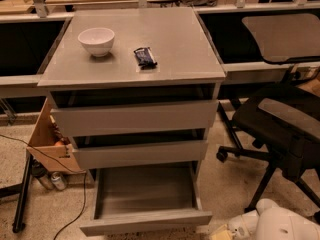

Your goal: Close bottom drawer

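The bottom drawer [145,219] of the grey cabinet [135,119] is pulled far out. Its short grey wood-grain front faces me and its grey inside is bare. The two taller drawers above it, the upper [134,117] and the middle [140,153], stick out only slightly. My white arm [280,224] is at the bottom right corner, low near the floor. The gripper [221,232] at its end sits just right of the bottom drawer's front right corner, partly cut off by the frame edge.
A white bowl [96,40] and a dark snack packet [145,57] lie on the cabinet top. A black office chair [280,124] stands right of the cabinet. A cardboard box [47,144], cans [52,180], a cable and a black stand leg [22,199] are on the left.
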`<act>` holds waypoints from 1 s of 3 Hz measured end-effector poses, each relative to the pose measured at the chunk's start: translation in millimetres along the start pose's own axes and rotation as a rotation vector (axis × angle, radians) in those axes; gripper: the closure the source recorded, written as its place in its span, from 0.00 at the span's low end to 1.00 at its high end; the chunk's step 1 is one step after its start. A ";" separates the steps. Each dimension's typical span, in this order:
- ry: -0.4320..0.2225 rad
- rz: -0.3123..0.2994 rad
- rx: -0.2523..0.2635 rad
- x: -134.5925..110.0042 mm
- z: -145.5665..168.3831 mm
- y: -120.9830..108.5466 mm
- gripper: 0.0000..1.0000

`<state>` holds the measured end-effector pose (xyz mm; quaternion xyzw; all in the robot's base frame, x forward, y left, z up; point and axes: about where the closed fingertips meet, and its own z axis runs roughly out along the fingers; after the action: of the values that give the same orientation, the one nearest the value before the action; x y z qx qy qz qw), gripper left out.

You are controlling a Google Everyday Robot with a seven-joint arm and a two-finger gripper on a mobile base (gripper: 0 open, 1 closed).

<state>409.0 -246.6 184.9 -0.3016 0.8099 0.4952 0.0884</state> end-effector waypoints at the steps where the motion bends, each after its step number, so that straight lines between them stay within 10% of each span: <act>1: -0.008 0.059 -0.038 -0.7 13.5 -16.4 0.99; 3: -0.123 0.151 -0.068 -16.5 36.3 -53.8 1.00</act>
<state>447.6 -226.5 134.1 -0.2117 0.8061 0.5452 0.0901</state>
